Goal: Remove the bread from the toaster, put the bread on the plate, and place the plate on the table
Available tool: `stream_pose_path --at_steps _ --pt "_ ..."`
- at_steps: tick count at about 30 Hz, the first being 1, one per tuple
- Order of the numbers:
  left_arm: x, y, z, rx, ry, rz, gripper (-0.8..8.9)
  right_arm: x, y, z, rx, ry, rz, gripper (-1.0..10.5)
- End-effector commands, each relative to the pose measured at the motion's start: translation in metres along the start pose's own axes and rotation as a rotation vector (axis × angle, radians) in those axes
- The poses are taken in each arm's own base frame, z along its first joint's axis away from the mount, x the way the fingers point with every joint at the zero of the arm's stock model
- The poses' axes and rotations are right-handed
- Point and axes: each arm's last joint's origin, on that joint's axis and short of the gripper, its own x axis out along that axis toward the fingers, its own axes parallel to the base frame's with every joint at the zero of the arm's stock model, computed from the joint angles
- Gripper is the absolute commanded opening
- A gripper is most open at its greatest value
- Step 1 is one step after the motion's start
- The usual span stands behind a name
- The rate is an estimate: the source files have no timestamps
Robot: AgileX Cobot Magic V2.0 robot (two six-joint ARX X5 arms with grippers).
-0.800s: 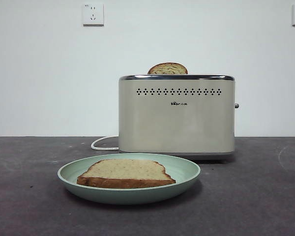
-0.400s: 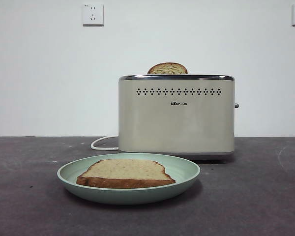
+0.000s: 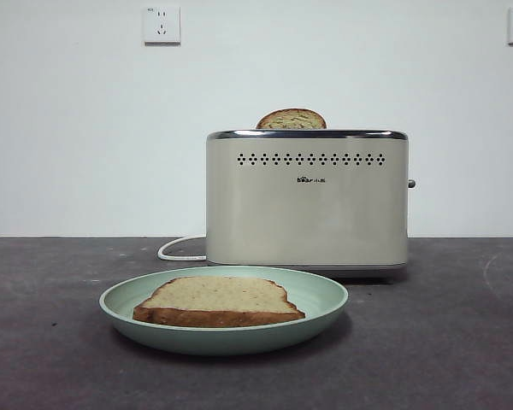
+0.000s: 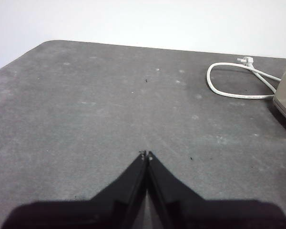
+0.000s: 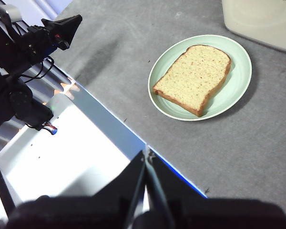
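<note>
Nothing among the things has shifted since the earlier front views: plate, bread and toaster sit exactly where they did.

In the front view the round, shallow, pale mint-green plate (image 3: 325, 299) rests on the dark grey matte surface (image 3: 445, 342) at lower centre of the frame, a little left of the middle. On it lies the flat slice of tan, speckled wholemeal bread (image 3: 218, 297) with its dark brown crust edge facing the camera. Behind the plate, right of centre, stands the boxy cream-beige toaster (image 3: 308, 213) with a chrome top rim and a row of small diamond holes. The domed top of a second bread slice (image 3: 291, 120) pokes up from its slot. A white cord (image 3: 178, 249) curls out at the toaster's lower left. Two white wall sockets (image 3: 162, 25) sit at the top of the frame, one left, one at the far right corner.

No arm shows in the front view. In the left wrist view the left gripper (image 4: 146, 154) hangs over bare surface, its black jaws pressed together with nothing between them; the cord loops at upper right. In the right wrist view the right gripper (image 5: 146, 153) has its jaws closed and empty too, near the surface's edge, with plate and bread at upper right and the left arm's black tip at upper left.
</note>
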Motion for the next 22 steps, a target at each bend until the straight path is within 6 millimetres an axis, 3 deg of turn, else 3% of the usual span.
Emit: stream_pose_path --at_steps 1,10,16,22 --pt "0.001 0.001 -0.002 -0.006 -0.004 0.003 -0.04 0.000 0.000 0.000 0.000 -0.004 -0.002 0.0" --pt "0.001 0.001 -0.002 -0.007 -0.004 0.004 -0.04 0.000 0.000 0.000 -0.015 -0.012 -0.007 0.0" --pt "0.001 0.001 -0.002 -0.006 -0.004 0.004 -0.04 -0.009 -0.013 0.014 -0.150 -0.202 -0.196 0.0" --pt "0.001 0.001 -0.002 -0.007 -0.004 0.004 -0.04 -0.018 -0.037 0.014 -0.080 -0.401 -0.432 0.0"
